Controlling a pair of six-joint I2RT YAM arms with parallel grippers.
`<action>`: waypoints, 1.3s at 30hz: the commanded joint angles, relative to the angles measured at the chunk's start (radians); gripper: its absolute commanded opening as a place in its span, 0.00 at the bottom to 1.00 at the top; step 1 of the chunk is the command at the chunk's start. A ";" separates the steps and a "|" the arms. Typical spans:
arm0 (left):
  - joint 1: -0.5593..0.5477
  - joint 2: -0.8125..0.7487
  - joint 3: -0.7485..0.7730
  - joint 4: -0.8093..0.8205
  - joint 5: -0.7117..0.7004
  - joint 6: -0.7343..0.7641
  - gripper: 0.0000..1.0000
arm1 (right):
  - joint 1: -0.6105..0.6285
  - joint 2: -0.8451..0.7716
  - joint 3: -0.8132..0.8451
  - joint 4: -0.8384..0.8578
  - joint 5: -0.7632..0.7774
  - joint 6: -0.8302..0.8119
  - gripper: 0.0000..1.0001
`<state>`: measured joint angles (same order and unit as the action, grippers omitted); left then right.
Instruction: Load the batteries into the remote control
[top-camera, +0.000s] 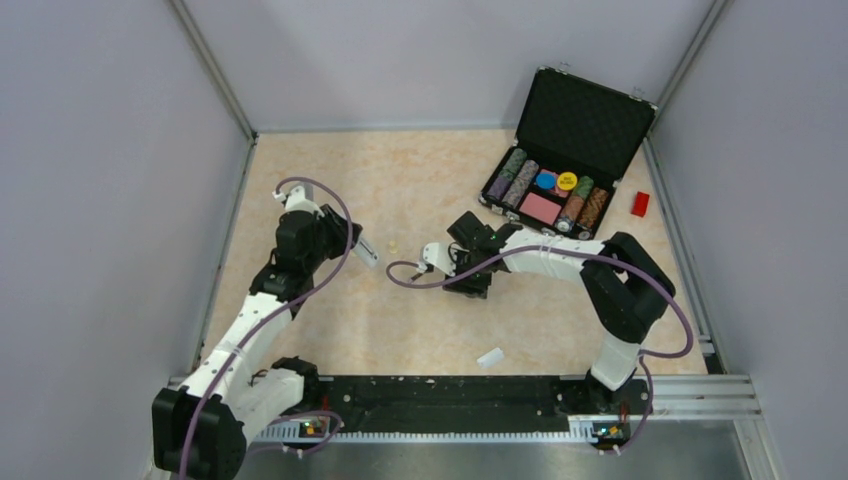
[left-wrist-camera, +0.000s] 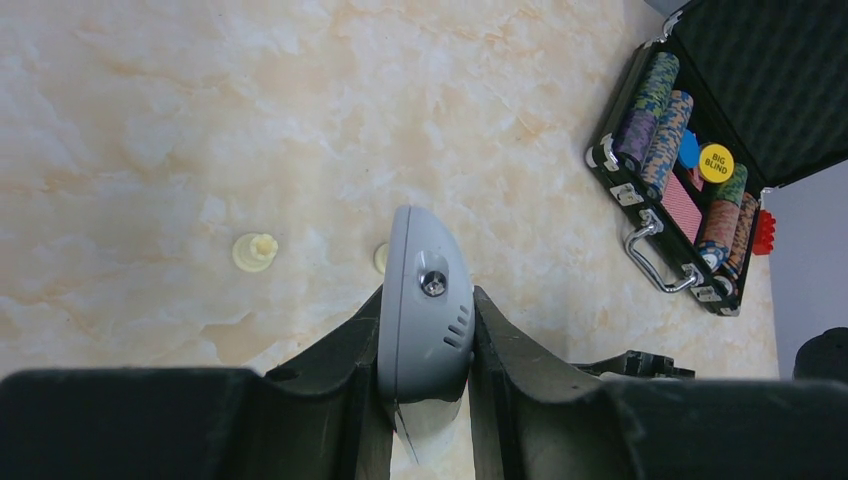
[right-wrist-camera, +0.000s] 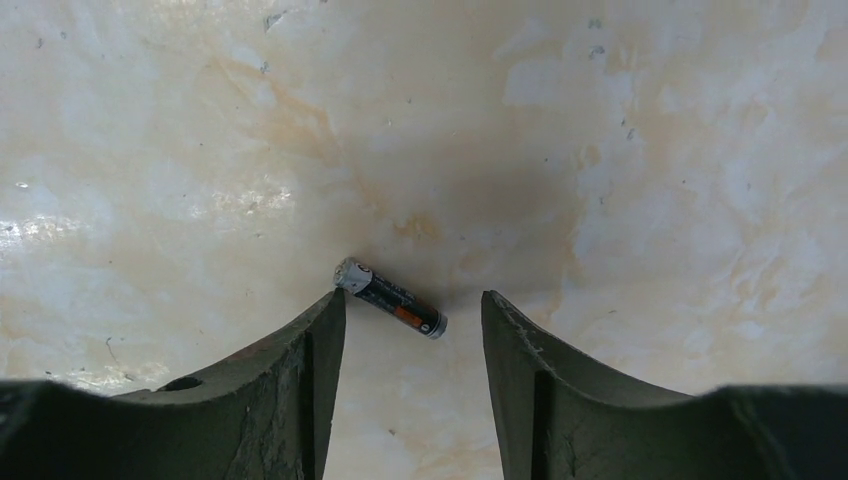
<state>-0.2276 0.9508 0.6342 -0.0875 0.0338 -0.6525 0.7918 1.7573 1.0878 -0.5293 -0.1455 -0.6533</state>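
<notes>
The white remote control (left-wrist-camera: 415, 250) is clamped edge-on between my left gripper's (left-wrist-camera: 428, 292) fingers, its rounded end with a screw and small slots pointing away from the wrist. From above, the remote control (top-camera: 366, 251) sticks out to the right of the left gripper (top-camera: 345, 240), above the table. One dark battery (right-wrist-camera: 390, 298) with a pale metallic end lies flat on the table. My right gripper (right-wrist-camera: 413, 296) hangs open over it, and the battery's pale end sits right by the left fingertip (right-wrist-camera: 335, 305). I see no second battery.
An open black case of poker chips (top-camera: 560, 180) stands at the back right, with a red block (top-camera: 640, 203) beside it. A small white cover piece (top-camera: 490, 357) lies near the front rail. Two cream pegs (left-wrist-camera: 254, 250) (left-wrist-camera: 381, 257) rest on the table beyond the remote.
</notes>
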 joint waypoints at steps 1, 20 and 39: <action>0.012 -0.010 0.033 0.038 -0.015 0.006 0.00 | -0.012 0.024 0.059 0.007 -0.036 -0.060 0.51; 0.021 0.055 0.050 0.071 0.058 0.004 0.00 | -0.035 -0.070 0.006 0.142 -0.117 0.177 0.00; 0.014 0.247 0.163 0.297 0.571 -0.282 0.00 | 0.096 -0.427 -0.097 0.807 -0.006 0.839 0.00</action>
<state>-0.2111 1.1679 0.7265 0.1093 0.4808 -0.8265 0.8486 1.3247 0.9878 0.1024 -0.2005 0.0479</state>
